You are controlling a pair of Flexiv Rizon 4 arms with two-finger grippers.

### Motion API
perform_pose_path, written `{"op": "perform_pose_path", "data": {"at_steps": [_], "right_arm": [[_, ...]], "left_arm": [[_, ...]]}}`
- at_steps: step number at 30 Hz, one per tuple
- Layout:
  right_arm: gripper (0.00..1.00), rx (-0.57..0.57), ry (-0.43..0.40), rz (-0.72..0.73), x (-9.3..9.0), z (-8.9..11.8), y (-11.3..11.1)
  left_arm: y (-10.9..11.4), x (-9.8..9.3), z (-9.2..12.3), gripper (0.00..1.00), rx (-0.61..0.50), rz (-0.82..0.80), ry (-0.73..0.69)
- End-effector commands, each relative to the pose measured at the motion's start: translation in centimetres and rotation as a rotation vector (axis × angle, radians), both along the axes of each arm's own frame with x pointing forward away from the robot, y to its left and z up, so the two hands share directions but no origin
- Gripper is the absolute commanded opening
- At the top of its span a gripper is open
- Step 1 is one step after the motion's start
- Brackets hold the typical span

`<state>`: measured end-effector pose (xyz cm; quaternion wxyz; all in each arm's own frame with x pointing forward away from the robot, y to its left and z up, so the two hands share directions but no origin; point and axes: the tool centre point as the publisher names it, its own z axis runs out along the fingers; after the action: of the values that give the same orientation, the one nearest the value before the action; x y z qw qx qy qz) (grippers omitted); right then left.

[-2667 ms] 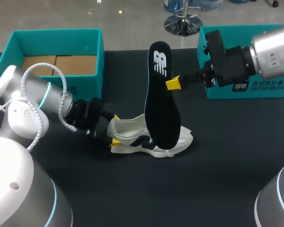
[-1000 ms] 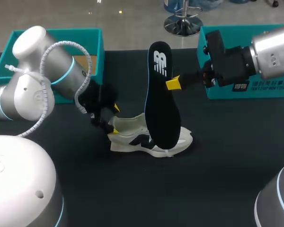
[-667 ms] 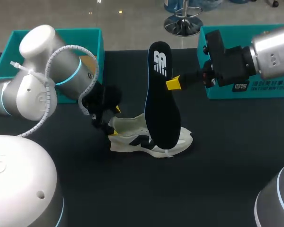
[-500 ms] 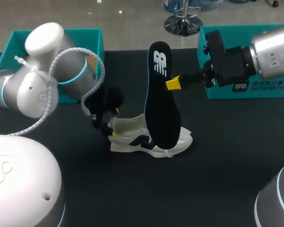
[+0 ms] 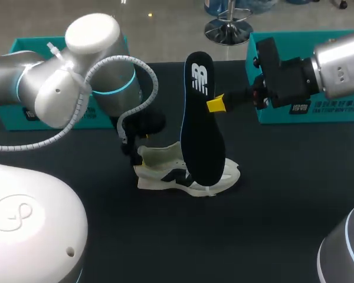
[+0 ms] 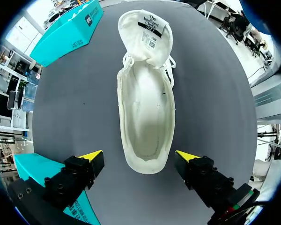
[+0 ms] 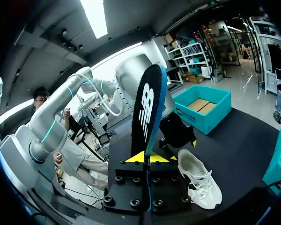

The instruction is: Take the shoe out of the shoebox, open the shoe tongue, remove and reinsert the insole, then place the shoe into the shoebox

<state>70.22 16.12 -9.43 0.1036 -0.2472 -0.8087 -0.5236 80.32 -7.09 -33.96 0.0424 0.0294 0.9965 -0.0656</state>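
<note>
Lying on its sole on the worktop (image 5: 271, 194), your shoe (image 5: 186, 174) has its long axis running side to side, heel toward your left, toe toward your right, tongue folded forward. Your left pincer (image 6: 138, 154) stands wide, one finger on either side of the heel, neither touching. The insole (image 5: 200, 118) stands nearly upright over the shoe, logo end up, clamped at its edge in your right pincer (image 5: 215, 105).

A robotics lab, by the look of it: a left arm (image 5: 76, 76) and a right arm (image 5: 336, 65), grey-white jointed machines, hang over a black table (image 5: 253, 236). The only props are a shoe (image 5: 165, 172), an insole (image 5: 202, 135) and teal shoeboxes (image 5: 318, 115).
</note>
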Motion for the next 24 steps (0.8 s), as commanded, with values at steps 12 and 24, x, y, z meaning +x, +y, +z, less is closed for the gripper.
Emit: {"op": "perform_pose_path", "data": {"at_steps": [12,24], "right_arm": [[0.0,-0.002,0.0,-0.003,-0.01,-0.1,0.16],[0.0,-0.002,0.0,-0.003,-0.01,-0.1,0.16]], "left_arm": [[-0.29,-0.27,1.15,1.0,0.063,0.001,0.003],[-0.29,-0.27,1.15,1.0,0.063,0.001,0.003]]}}
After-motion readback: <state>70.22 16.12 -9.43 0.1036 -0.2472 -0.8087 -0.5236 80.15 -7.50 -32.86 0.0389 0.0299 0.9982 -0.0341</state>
